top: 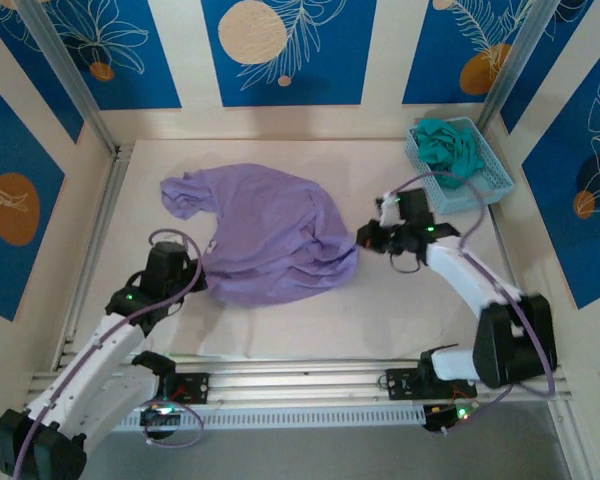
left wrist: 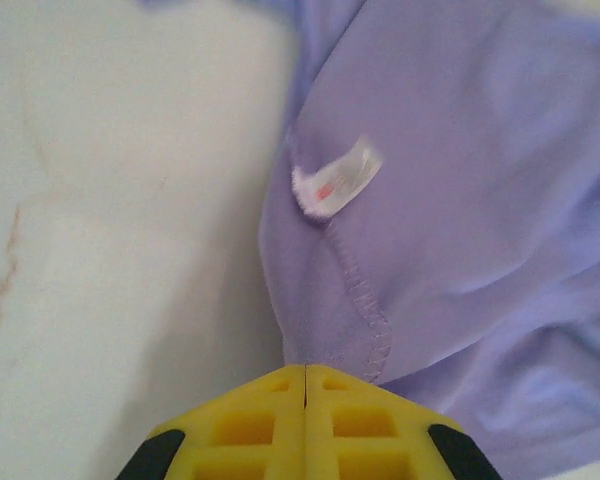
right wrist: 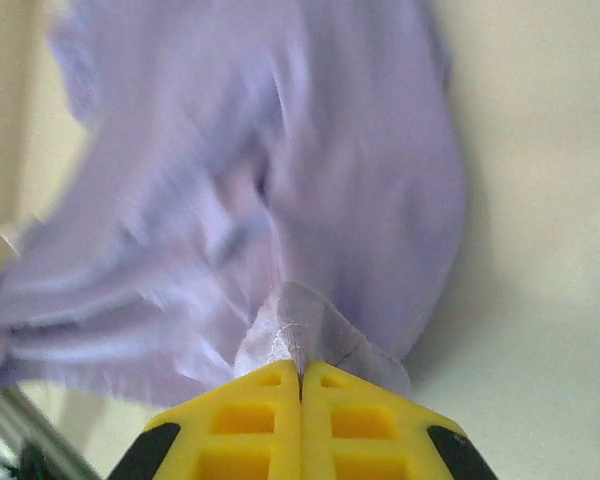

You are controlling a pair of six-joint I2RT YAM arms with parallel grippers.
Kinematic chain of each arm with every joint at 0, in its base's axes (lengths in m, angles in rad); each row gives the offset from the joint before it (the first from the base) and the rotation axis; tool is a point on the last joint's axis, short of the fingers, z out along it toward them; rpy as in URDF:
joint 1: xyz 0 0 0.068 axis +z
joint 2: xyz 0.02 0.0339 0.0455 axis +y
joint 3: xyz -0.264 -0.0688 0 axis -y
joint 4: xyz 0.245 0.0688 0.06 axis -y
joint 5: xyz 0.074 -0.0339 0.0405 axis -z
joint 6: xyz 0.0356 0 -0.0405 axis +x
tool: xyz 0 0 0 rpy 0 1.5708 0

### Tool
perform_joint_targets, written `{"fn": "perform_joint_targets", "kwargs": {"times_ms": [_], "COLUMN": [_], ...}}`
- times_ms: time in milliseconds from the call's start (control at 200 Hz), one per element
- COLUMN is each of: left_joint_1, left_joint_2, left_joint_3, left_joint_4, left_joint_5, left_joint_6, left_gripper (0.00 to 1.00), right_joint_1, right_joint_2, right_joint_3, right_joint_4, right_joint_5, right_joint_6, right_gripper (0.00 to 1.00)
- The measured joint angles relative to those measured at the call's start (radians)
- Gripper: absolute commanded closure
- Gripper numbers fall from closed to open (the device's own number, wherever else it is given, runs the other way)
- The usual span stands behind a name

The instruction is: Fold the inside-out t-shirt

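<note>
The inside-out t-shirt [top: 265, 240] lies crumpled in the middle of the table, lavender, one sleeve reaching to the back left. My left gripper [top: 202, 268] pinches its left edge; in the left wrist view the yellow jaws [left wrist: 305, 372] are shut on the t-shirt [left wrist: 460, 200] right at a stitched seam, with the small white label [left wrist: 337, 178] just beyond. My right gripper [top: 362, 238] is at the shirt's right edge. The right wrist view has its jaws [right wrist: 301, 372] shut on a bunched fold of the t-shirt [right wrist: 270, 180], which stretches away from them.
A light-blue basket [top: 490, 180] at the back right holds a teal-green garment [top: 450, 145]. Metal frame rails run along the left side [top: 90, 260] and the near edge [top: 300, 372]. Bare table [top: 420, 310] lies to the right of the shirt and in front of it.
</note>
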Motion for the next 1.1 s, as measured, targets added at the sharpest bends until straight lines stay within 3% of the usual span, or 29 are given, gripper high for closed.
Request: {"fn": "perform_joint_targets", "kwargs": {"times_ms": [150,325,610,695,850,960,1100], "left_joint_1": [0.002,0.003,0.006,0.04,0.136,0.169,0.173], "left_joint_2": [0.034,0.063,0.109,0.221,0.59,0.815,0.913], "left_joint_3": [0.301,0.637,0.848,0.88,1.074,1.314,1.635], "left_joint_4": [0.028,0.067,0.059,0.065,0.055,-0.01,-0.073], "left_joint_5": [0.04,0.092,0.003,-0.027,-0.034,-0.001,0.044], "left_joint_6": [0.018,0.045,0.121,0.143,0.161,0.173,0.196], "left_gripper": [1.0,1.0,1.0,1.0,1.0,1.0,1.0], "right_joint_1": [-0.135,-0.201,-0.204,-0.205,-0.209,-0.216,-0.22], "right_joint_2": [-0.184,-0.252,-0.301,-0.255,-0.036,0.143,0.284], "right_joint_3": [0.247,0.555,0.743,0.743,0.826,0.969,1.286], "right_joint_4": [-0.015,-0.098,-0.206,-0.196,-0.166,-0.183,-0.288], "right_joint_5": [0.036,0.057,0.092,0.093,0.097,0.111,0.136], "right_joint_6": [0.0,-0.016,-0.042,-0.041,-0.034,-0.034,-0.054], "right_gripper": [1.0,1.0,1.0,1.0,1.0,1.0,1.0]}}
